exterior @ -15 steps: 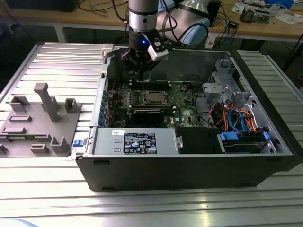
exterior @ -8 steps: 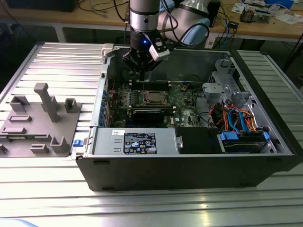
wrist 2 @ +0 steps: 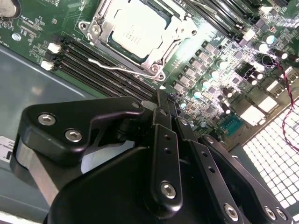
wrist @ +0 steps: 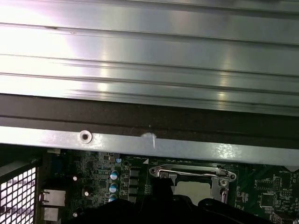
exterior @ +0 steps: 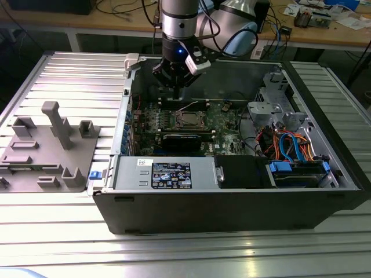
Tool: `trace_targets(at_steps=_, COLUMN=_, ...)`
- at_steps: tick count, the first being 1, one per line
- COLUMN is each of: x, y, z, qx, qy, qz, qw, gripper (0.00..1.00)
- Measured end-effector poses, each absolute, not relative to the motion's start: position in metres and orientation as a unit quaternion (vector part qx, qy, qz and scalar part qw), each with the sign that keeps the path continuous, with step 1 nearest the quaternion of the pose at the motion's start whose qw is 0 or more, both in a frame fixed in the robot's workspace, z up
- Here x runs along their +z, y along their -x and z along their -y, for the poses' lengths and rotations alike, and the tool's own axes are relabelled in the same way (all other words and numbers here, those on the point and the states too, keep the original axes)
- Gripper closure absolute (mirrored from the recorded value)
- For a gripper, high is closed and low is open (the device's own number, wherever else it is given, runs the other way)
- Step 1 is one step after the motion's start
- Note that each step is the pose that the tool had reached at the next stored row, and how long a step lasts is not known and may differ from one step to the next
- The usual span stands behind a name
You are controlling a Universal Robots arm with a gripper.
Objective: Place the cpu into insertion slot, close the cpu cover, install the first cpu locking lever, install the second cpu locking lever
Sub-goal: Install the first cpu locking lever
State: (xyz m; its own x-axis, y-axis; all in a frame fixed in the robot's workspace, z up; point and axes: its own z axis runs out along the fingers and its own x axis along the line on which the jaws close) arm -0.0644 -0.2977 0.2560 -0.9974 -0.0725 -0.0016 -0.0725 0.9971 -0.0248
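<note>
Gripper (exterior: 174,87) fingers are being held pressed together, empty, above the board's rear edge. The cpu (wrist 2: 135,28) is sitting in the insertion slot (exterior: 186,120) under the cpu cover (wrist 2: 180,32); levers are being partly hidden.

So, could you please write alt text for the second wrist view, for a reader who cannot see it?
A silver cpu sits in its socket on a green motherboard, with the metal cpu cover framing it and a thin wire lever lying alongside. The black gripper looms in the foreground, away from the chip, holding nothing visible.
</note>
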Motion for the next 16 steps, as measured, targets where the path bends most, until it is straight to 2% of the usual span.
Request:
trace_targets(at_steps=6, x=0.2554, y=0.0578, z=0.2976, qx=-0.012, qy=0.036, qz=-0.999, qw=0.001, gripper=0.89)
trace_targets(at_steps=11, x=0.2526, y=0.0557, z=0.2976, qx=0.002, qy=0.036, qz=-0.999, qw=0.001, gripper=0.89)
trace_targets(at_steps=16, x=0.2511, y=0.055, z=0.2977, qx=0.003, qy=0.036, qz=-0.999, qw=0.0, gripper=0.89)
